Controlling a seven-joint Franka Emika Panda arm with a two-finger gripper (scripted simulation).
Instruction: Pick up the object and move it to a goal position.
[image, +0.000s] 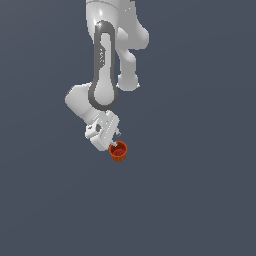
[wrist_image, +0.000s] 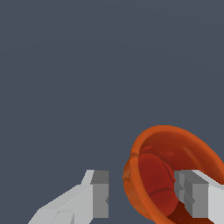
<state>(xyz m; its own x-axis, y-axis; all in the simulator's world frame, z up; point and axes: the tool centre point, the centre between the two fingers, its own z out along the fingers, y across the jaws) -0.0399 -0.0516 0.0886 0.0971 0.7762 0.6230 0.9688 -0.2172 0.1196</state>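
The object is a small orange-red ribbed cup (image: 118, 151) with a darker red inside. It sits just below the white gripper (image: 114, 144) in the exterior view. In the wrist view the cup (wrist_image: 153, 175) is close up, with its mouth turned toward the camera. The gripper (wrist_image: 146, 197) straddles one side of the cup's wall. One finger (wrist_image: 194, 197) is inside the cup. The other finger (wrist_image: 99, 194) is outside, with a small gap to the wall. The jaws stand apart and do not pinch the wall.
The white arm (image: 105, 65) comes down from the top of the exterior view. A plain dark grey-blue surface (image: 200, 200) fills the rest of both views. No goal marker shows.
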